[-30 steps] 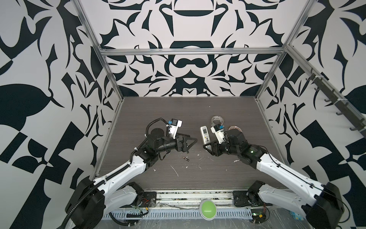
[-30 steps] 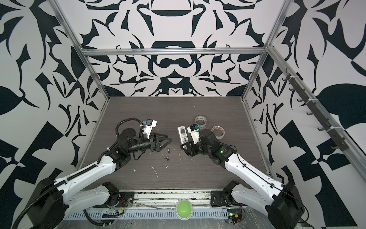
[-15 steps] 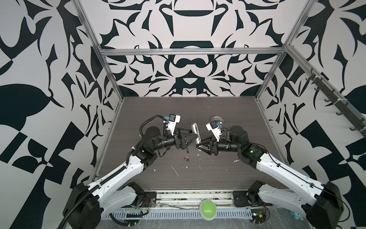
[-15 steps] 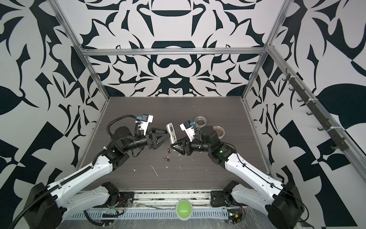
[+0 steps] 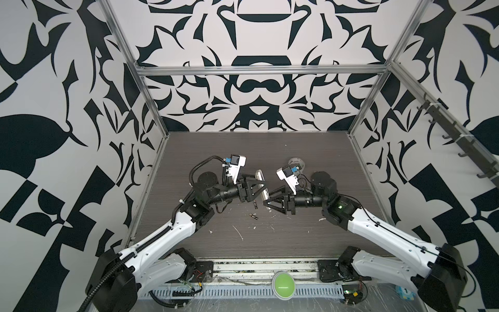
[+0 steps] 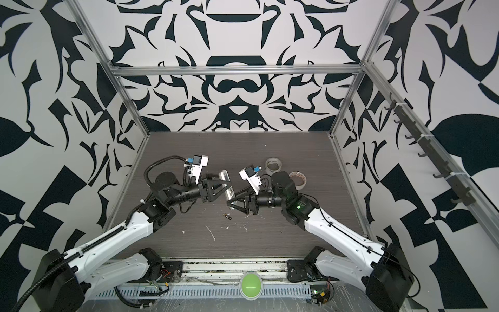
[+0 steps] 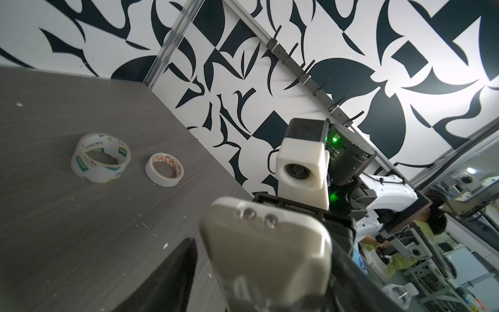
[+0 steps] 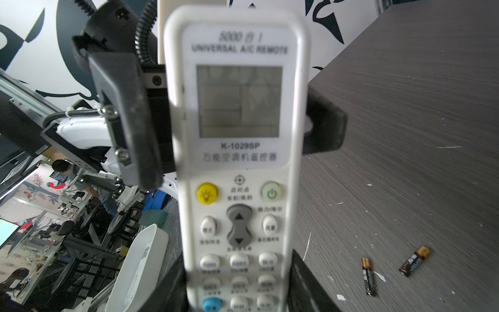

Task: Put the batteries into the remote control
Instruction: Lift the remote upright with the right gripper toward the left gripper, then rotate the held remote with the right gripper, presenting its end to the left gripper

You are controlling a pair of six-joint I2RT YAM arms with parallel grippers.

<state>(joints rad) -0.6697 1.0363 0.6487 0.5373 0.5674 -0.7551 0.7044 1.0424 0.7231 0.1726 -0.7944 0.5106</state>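
The white remote control point(image 5: 260, 176) point(image 6: 224, 177) stands on end above the table between my two grippers. My right gripper point(image 5: 267, 204) point(image 8: 237, 286) is shut on its button end, buttons and grey screen point(image 8: 239, 101) facing the right wrist camera. My left gripper point(image 5: 263, 191) point(image 7: 259, 270) has a finger on each side of the screen end point(image 7: 267, 243). A strip of table shows between one left finger point(image 7: 175, 270) and the remote. Two batteries point(image 8: 368, 275) point(image 8: 415, 260) lie loose on the table below the grippers, as the top view point(image 5: 253, 215) shows.
Two tape rolls point(image 7: 100, 158) point(image 7: 164, 173) lie on the table behind the right arm, also in a top view point(image 6: 272, 164). White scraps point(image 5: 237, 232) dot the dark table nearer the front edge. A white tub, green inside point(image 5: 283, 283), stands at the front rail.
The right gripper lifted the remote and turned it upright toward the middle. The left gripper rose a little and narrowed its jaws around the remote's screen end.
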